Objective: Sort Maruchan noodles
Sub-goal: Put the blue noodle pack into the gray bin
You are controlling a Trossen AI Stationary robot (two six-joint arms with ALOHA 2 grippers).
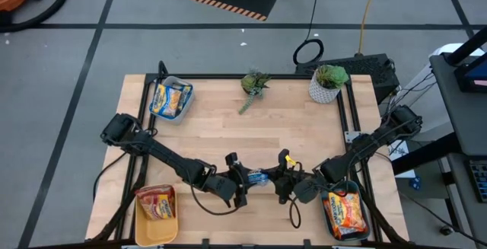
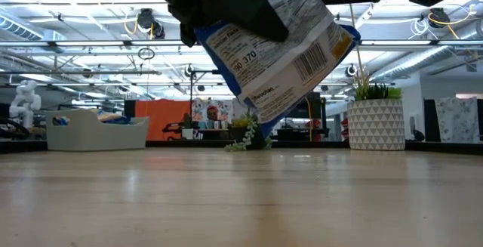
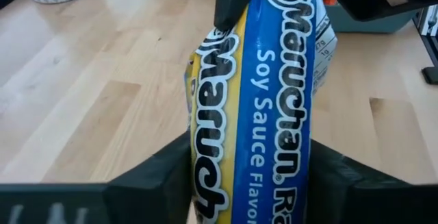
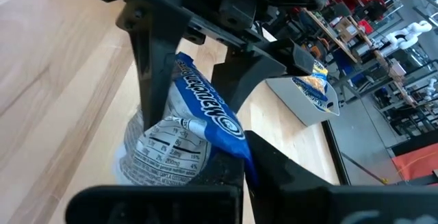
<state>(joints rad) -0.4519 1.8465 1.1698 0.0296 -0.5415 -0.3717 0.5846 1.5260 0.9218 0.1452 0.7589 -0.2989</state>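
1. Nearest my low camera, I see a blue-and-yellow Maruchan packet [image 2: 283, 50] hanging tilted above the table [image 2: 241, 202], clear of the wood, barcode side facing me.
2. From above, I have the yellow bin [image 1: 157, 230] at the near left corner with a red-and-yellow packet [image 1: 156, 202] in it, and the grey bin [image 1: 172, 99] at the far left with yellow-and-blue packets [image 1: 169, 97] inside.
3. My left gripper [image 1: 242, 183] sits near the middle of the table's front edge, its fingers [image 3: 161, 172] closing around the blue packet's lower end.
4. The packet spans the short gap between the two grippers.
5. My right gripper [image 1: 280, 180] faces the left one, its fingers [image 4: 274, 169] pressed against the packet's other end, and only the right one holds it so far.
6. At the near right, I see the teal bin [image 1: 347, 212] holding orange packets [image 1: 344, 209]; two plants [image 1: 329, 82] stand along the far edge.
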